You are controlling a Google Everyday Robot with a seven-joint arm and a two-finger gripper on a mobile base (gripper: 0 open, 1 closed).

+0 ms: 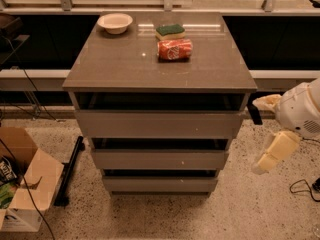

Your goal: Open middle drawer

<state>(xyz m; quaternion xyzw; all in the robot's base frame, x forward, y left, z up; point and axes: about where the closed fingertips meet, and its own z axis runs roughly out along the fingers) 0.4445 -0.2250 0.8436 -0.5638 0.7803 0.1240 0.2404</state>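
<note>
The middle drawer (pixel 159 159) is a grey-brown flat front with no handle and a tiny pale speck on its face. It sits between the wider top drawer (pixel 159 124) and the narrower bottom drawer (pixel 160 184) of a small cabinet, and looks closed. My gripper (pixel 273 153) is a pale yellow piece hanging from the white arm (pixel 300 111) at the right edge. It is to the right of the cabinet at about the cabinet top's height, and does not touch it.
On the cabinet top (pixel 120 64) are a white bowl (pixel 115 22), a green sponge (pixel 170 31) and a red can (pixel 174 49) lying on its side. An open cardboard box (pixel 25 184) and a black bar (pixel 70 171) lie on the floor at left. A cable (pixel 300 186) lies at right.
</note>
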